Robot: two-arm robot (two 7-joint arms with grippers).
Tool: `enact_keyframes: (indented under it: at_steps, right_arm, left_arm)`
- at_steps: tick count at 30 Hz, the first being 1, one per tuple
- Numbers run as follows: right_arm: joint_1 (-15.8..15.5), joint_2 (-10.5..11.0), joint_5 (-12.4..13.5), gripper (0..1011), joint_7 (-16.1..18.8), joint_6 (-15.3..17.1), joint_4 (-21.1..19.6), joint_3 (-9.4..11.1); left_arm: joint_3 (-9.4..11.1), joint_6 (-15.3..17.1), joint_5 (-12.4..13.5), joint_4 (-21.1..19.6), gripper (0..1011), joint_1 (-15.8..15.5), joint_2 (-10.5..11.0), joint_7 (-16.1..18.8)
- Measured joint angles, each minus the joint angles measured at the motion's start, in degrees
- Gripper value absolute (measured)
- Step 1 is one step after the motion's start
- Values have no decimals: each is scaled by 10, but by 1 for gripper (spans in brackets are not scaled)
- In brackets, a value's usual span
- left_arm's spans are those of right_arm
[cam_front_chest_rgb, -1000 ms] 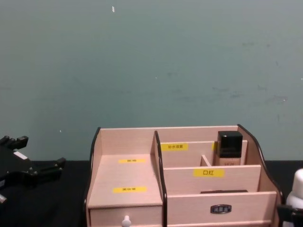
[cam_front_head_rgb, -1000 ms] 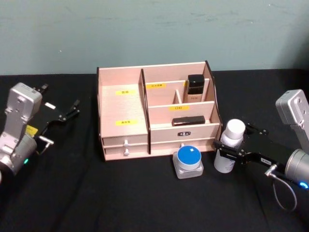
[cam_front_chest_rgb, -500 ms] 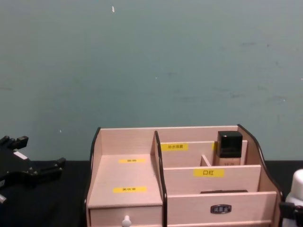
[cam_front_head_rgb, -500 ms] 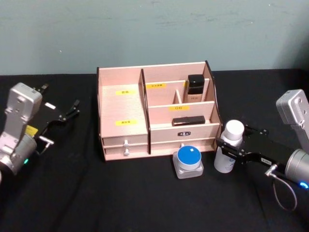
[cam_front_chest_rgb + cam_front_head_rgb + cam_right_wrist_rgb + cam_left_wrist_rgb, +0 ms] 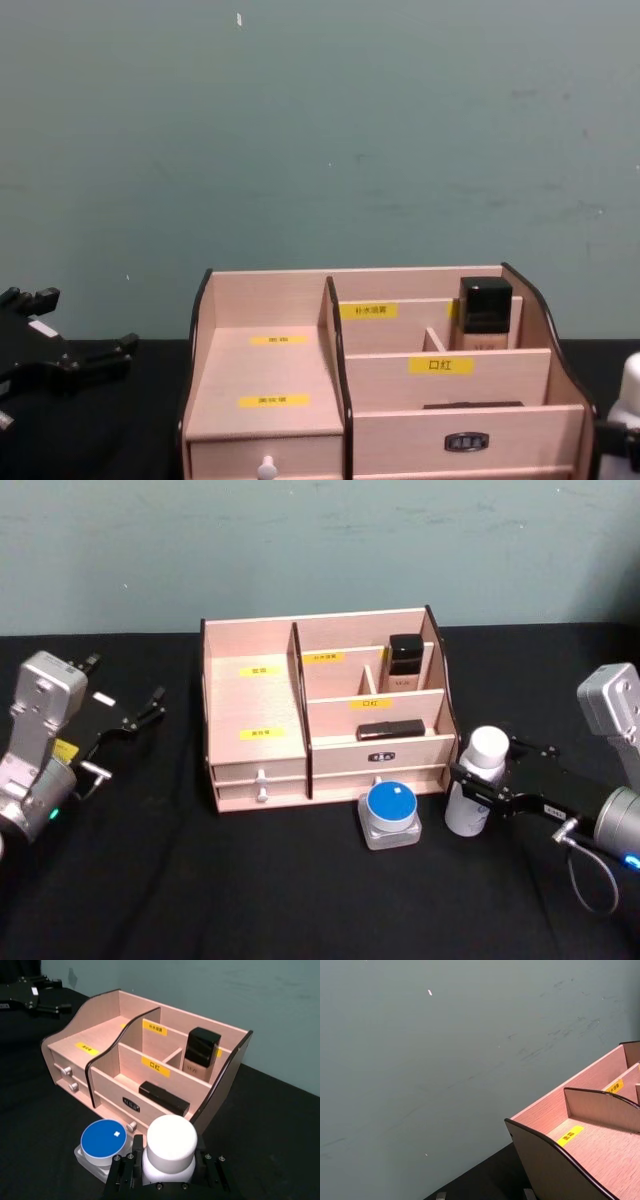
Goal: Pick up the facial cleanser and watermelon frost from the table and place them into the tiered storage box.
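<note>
The right gripper [image 5: 468, 792] reaches in from the right side of the black cloth worktop [image 5: 250, 900], and its jaws are closed tight on the white round bottle with a white cap [image 5: 488, 746], one jaw on each side of its body. It holds the bottle below the cap, and I think that is so the bottle does not tip or slip when it goes up. The bottle is upright, just beside the right end wall of the wide light-wood storage box with dark edges, steps and yellow labels [image 5: 270, 700]. I cannot tell if its bottom touches the worktop or is a tiny bit off it. The square clear jar with a round blue lid [image 5: 391, 815] sits on the worktop in front of the box, close to the drawer with the metal handle [image 5: 382, 757] and near the bottle, but not touching it. I cannot tell which of the two is the cleanser and which is the frost. Both are outside the box, so the job looks like it has only just begun. The box has a tall black-capped bottle [image 5: 405, 660] at the back and a flat black thing [image 5: 390, 730] on the middle step, so the wide left side looks like the easy spot. The left gripper [image 5: 140, 712] waits far off on the left of the worktop, its jaws apart and holding nothing
</note>
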Motion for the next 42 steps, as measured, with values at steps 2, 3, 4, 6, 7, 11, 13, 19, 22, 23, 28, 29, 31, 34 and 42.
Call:
enact_keyframes:
  at_steps: [2, 3, 4, 6, 7, 11, 13, 19, 22, 23, 28, 29, 31, 34, 42]
  right_arm:
    - [-1, 1, 1, 599, 1, 0, -5, 5]
    - [-2, 2, 2, 599, 2, 0, -7, 7]
    - [-3, 4, 3, 599, 2, -1, -12, 10]
    - [-4, 6, 5, 599, 2, 0, -22, 16]
    - [-4, 6, 5, 599, 2, 0, -22, 16]
    - [-7, 14, 11, 599, 4, 4, -43, 28]
    - [-8, 20, 16, 599, 7, 8, -58, 33]
    - [-11, 30, 29, 599, 12, 17, -95, 40]
    - [-9, 32, 35, 599, 11, 24, -119, 39]
    - [-7, 32, 35, 599, 11, 25, -122, 38]
    - [23, 23, 35, 599, 8, 37, -129, 15]
    - [23, 23, 35, 599, 8, 37, -129, 15]
    - [41, 16, 35, 599, 7, 43, -125, 3]
    - [70, 4, 30, 599, 6, 49, -112, -17]
    - [137, -35, 13, 599, -1, 62, -69, -62]
  left_arm:
    - [0, 0, 0, 0, 1001, 0, 0, 0]
    - [0, 0, 0, 0, 1001, 0, 0, 0]
    - [0, 0, 0, 0, 1001, 0, 0, 0]
    - [0, 0, 0, 0, 1001, 0, 0, 0]
    - [0, 0, 0, 0, 1001, 0, 0, 0]
    - [0, 0, 0, 0, 1001, 0, 0, 0]
    - [0, 0, 0, 0, 1001, 0, 0, 0]
    - [0, 0, 0, 0, 1001, 0, 0, 0]
    - [0, 0, 0, 0, 1001, 0, 0, 0]
    - [0, 0, 0, 0, 1001, 0, 0, 0]
    - [0, 0, 0, 0, 1001, 0, 0, 0]
    - [0, 0, 0, 0, 1001, 0, 0, 0]
    - [0, 0, 0, 0, 1001, 0, 0, 0]
    - [0, 0, 0, 0, 1001, 0, 0, 0]
    - [0, 0, 0, 0, 1001, 0, 0, 0]
